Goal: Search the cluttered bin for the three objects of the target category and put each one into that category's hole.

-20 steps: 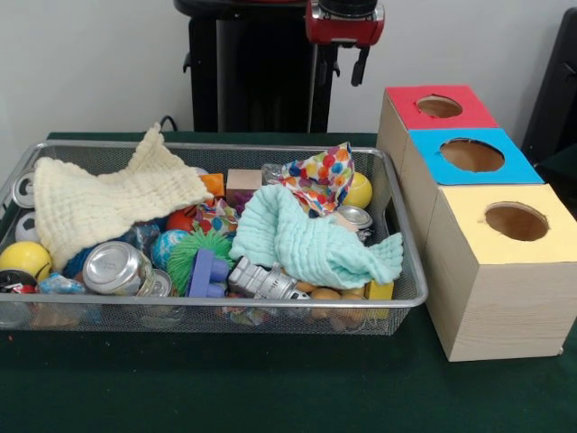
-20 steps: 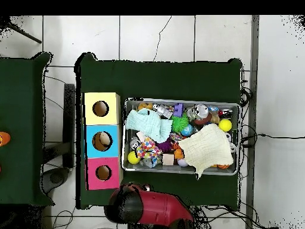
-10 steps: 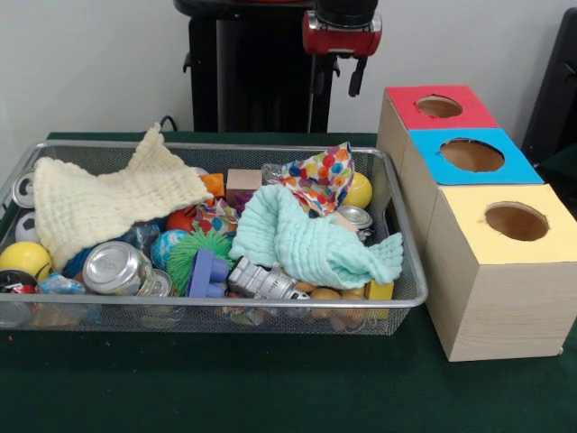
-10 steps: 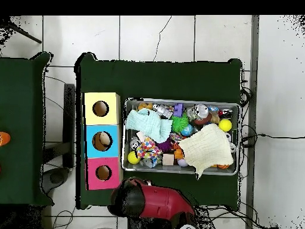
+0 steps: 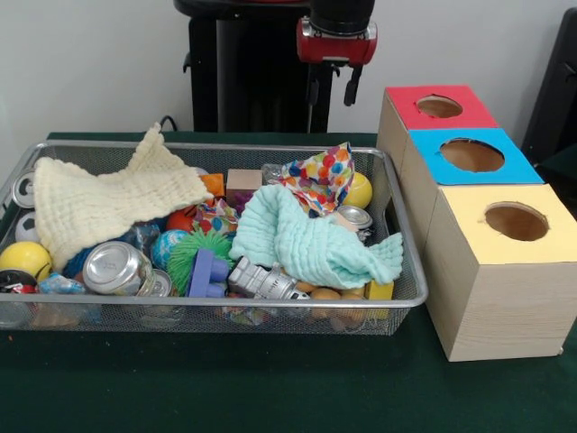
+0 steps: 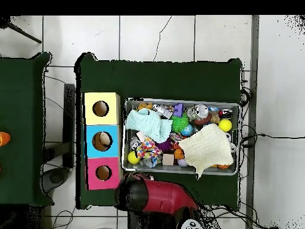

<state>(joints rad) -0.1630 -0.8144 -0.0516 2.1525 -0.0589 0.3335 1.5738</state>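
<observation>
The red-and-black pincer (image 5: 331, 88) hangs high above the far rim of the wide silver wire-mesh bin (image 5: 407, 271), its two dark fingers spread and holding nothing. In the bin, one white cloth piece with bright polka dots (image 5: 321, 177) stands bunched near the far right corner, against a yellow ball (image 5: 360, 190) and partly over the plain mint-green cloth (image 5: 311, 237). A second dotted piece (image 5: 215, 216) peeks out mid-bin between that green cloth and the plain cream waffle cloth (image 5: 108, 200). The round hole (image 5: 516, 220) in the yellow-faced pale wood cube (image 5: 505, 284) lies just right of the bin, nearest the camera, beside the blue-faced cube (image 5: 471, 162).
</observation>
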